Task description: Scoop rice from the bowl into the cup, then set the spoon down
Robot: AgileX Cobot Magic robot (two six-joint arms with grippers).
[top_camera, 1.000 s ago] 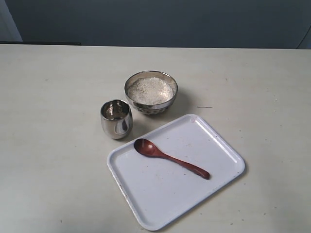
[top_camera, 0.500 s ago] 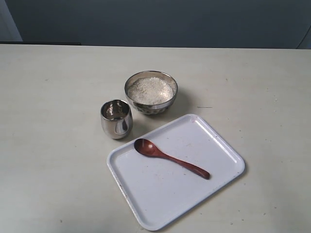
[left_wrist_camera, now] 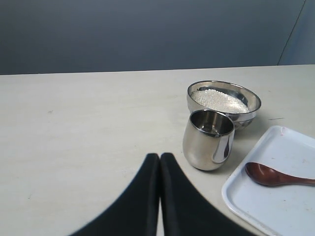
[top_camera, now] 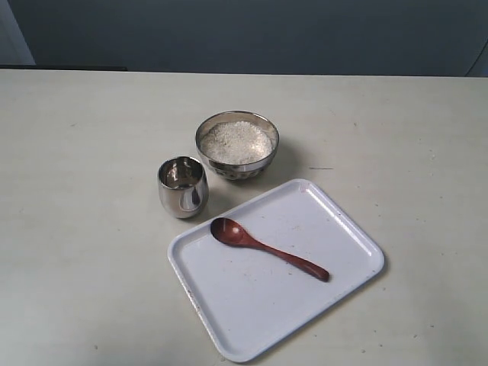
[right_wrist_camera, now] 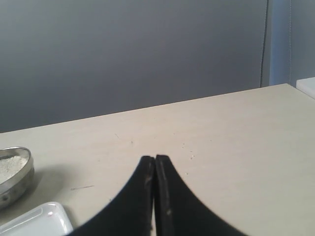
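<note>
A steel bowl (top_camera: pixel 237 145) heaped with white rice (top_camera: pixel 235 141) stands mid-table. Just in front of it and to its left is the small steel cup (top_camera: pixel 183 187). The reddish-brown wooden spoon (top_camera: pixel 267 248) lies on a white tray (top_camera: pixel 229 328), its oval end toward the cup. Neither gripper shows in the exterior view. In the left wrist view my left gripper (left_wrist_camera: pixel 159 156) is shut and holds nothing, a short way from the cup (left_wrist_camera: pixel 208 139), with the bowl (left_wrist_camera: pixel 224 102) and spoon (left_wrist_camera: pixel 275 175) beyond. My right gripper (right_wrist_camera: pixel 155 158) is shut on nothing, over bare table, apart from the bowl (right_wrist_camera: pixel 15 172).
The pale table (top_camera: pixel 84 252) runs back to a dark wall (top_camera: pixel 252 34). The tray's corner (right_wrist_camera: pixel 42 221) shows in the right wrist view. A thin dark mark (top_camera: pixel 321 168) lies on the table right of the bowl.
</note>
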